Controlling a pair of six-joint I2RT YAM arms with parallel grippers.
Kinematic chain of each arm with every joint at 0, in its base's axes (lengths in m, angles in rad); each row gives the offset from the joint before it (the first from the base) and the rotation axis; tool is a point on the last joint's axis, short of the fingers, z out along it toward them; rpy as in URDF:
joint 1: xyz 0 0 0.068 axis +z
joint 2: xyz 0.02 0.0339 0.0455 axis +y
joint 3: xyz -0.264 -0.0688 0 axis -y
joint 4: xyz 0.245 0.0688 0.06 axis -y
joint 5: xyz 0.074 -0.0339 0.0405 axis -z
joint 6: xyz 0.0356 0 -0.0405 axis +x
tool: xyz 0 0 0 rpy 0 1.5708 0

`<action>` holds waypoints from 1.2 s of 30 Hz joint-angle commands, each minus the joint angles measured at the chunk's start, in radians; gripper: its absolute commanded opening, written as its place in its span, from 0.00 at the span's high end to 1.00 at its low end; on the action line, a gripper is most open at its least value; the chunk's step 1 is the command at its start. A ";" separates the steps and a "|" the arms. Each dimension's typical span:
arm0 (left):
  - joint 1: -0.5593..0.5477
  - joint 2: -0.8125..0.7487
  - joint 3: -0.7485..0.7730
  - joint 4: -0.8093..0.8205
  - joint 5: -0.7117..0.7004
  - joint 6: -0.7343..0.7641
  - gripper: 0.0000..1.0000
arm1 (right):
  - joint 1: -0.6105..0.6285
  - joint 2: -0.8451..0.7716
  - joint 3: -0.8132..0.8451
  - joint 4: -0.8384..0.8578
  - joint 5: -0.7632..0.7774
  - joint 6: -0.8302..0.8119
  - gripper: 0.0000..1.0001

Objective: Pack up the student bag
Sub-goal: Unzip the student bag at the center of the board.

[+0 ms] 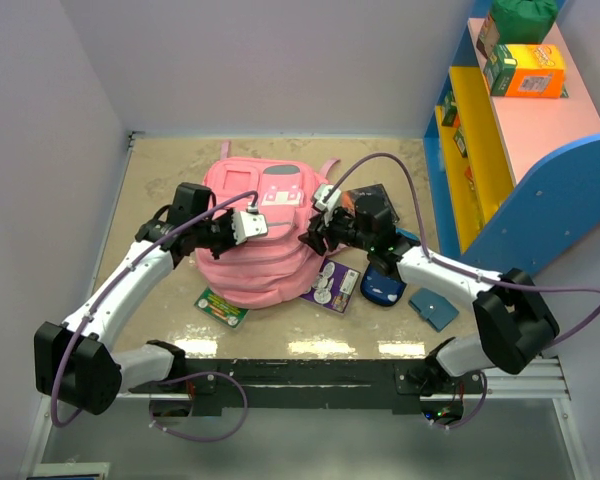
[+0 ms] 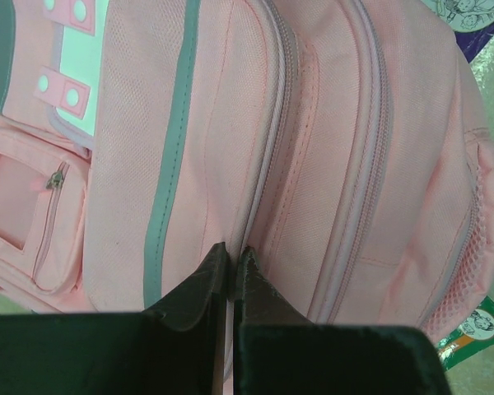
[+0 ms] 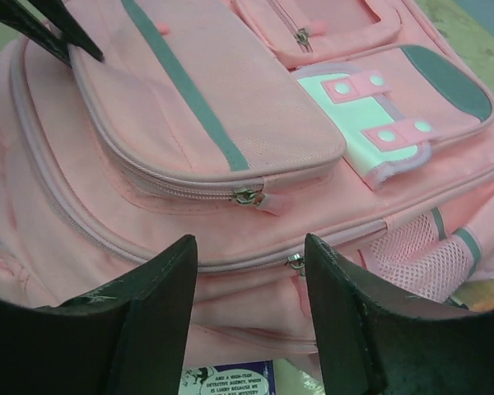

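Desk [image 1: 160, 170]: beige, speckled, flat.
Student bag [image 1: 250, 272]: pink woven fabric, grey trim, domed; lies mid-desk, front up.
Right gripper [image 3: 247, 247]: black wedge jaws half apart, empty, over bag.
Left gripper [image 2: 230, 251]: jaws pressed together at zip seam; pinch unclear.
Zip pull [image 3: 245, 196]: small, metal.

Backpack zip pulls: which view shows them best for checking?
Right wrist view: two metal zip pulls sit close and sharp on the pink backpack. Left wrist shows zip tracks and only one small pocket pull. Top external shows the whole bag, pulls too small to see.
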 commanded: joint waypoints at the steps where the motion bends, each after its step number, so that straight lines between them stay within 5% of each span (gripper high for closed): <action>1: -0.002 -0.017 0.050 0.037 0.053 0.012 1.00 | 0.000 0.005 -0.008 0.101 0.118 -0.039 0.40; 19: -0.003 -0.014 0.061 -0.008 0.076 0.036 1.00 | -0.012 0.186 0.142 0.110 -0.095 -0.087 0.40; 23: -0.002 -0.010 0.056 -0.002 0.073 0.039 1.00 | -0.015 0.208 0.148 0.122 -0.172 -0.093 0.58; 26: -0.002 -0.003 0.049 0.002 0.070 0.039 1.00 | -0.015 0.197 0.174 0.078 -0.212 -0.101 0.84; 28: -0.002 -0.003 0.046 0.003 0.067 0.038 1.00 | -0.013 0.168 0.159 0.113 -0.212 -0.082 0.93; 36: -0.002 -0.005 0.050 0.018 0.061 0.018 1.00 | -0.012 0.093 0.109 0.107 -0.204 -0.055 1.00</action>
